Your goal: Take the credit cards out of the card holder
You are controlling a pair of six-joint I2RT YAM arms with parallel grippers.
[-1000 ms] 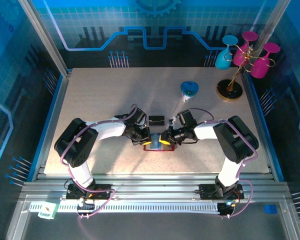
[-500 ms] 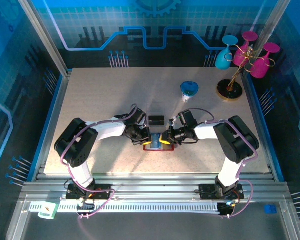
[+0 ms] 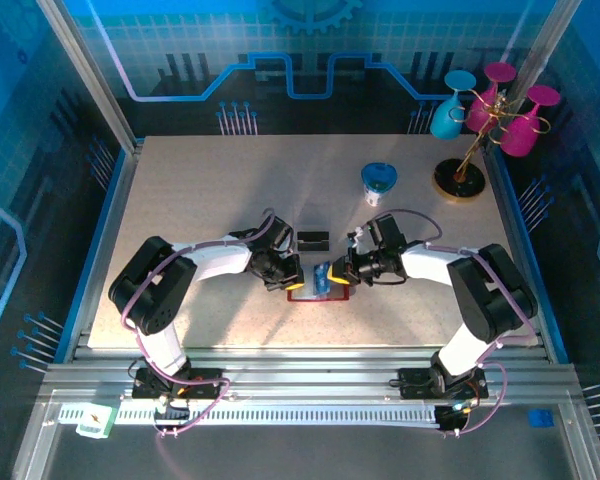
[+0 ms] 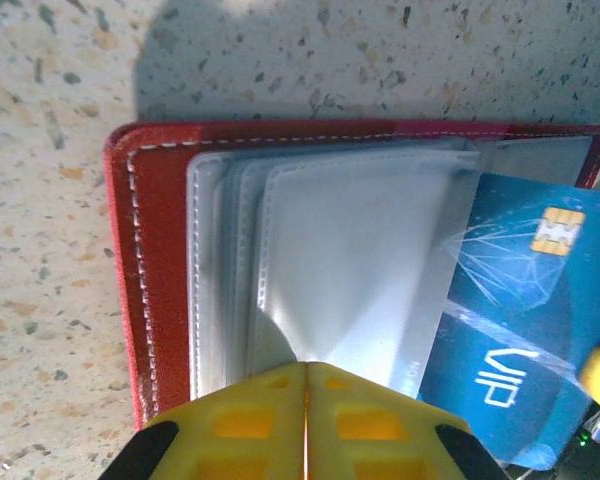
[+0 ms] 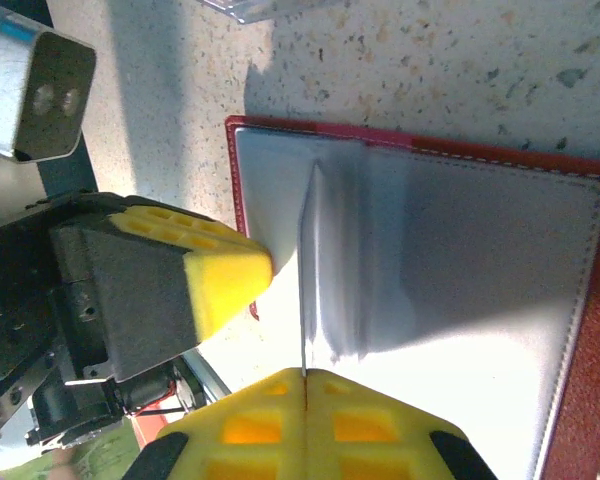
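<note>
Wallet (image 3: 325, 297) (image 4: 160, 250) lies open and flat on tabletop (image 3: 200, 200), w/ an arm reaching in from each side.

L jaws, at wallet's L side: clenched on a grey pocket leaf of the wallet. Pads (image 4: 240, 425) are pressed tight together w/ leaf pinched btw them.

R jaws, at wallet's R side: clenched on blue card (image 3: 322, 277) (image 4: 520, 300). In R wrist view the card shows edge-on, a thin line running up from btw the shut pads (image 5: 240, 430).

Blue card is partway out. In L wrist view the chip and "VIP" end is clear of the grey sleeve on wallet's R, w/ the other end under the sleeve. From above it looks tilted up over wallet's middle.

Small dark rectangle (image 3: 312, 240) lies flat just beyond wallet, not touching it. Blue cup (image 3: 380, 182) stands farther beyond wallet, to the R. Rack w/ pink and blue glasses (image 3: 470, 150) is well beyond wallet, far R.
</note>
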